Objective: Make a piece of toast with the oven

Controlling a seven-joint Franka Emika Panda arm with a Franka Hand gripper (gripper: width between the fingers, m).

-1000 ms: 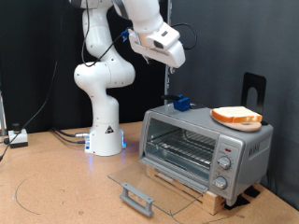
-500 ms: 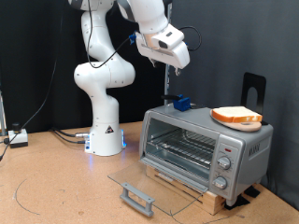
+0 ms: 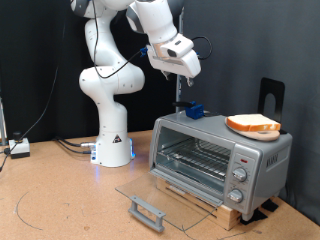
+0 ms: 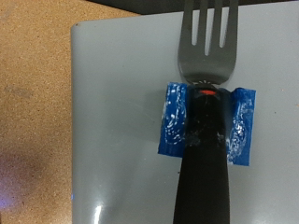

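The silver-grey oven [image 3: 215, 155] stands on the table at the exterior view's right, with its glass door [image 3: 160, 203] dropped open and the wire rack bare. The piece of toast [image 3: 253, 123] lies on a round tan plate [image 3: 262, 134] on the oven's roof. My gripper [image 3: 182, 72] hangs above the roof's left end, open and empty; a long fork [image 3: 186, 95] with blue tape lies on the roof below it. The wrist view shows the fork's tines [image 4: 207, 37] and blue tape [image 4: 207, 121] on the grey oven top [image 4: 121, 112]. The toast is apart from the fork.
The robot's white base [image 3: 112, 140] stands left of the oven. The oven sits on a wooden board [image 3: 205, 205]. A black stand [image 3: 271, 93] rises behind the oven. Cables [image 3: 45, 145] run along the table's back left.
My gripper has shifted a little to the exterior view's right and its wrist has turned. The fork stays on the oven's roof. Toast and oven have not moved.
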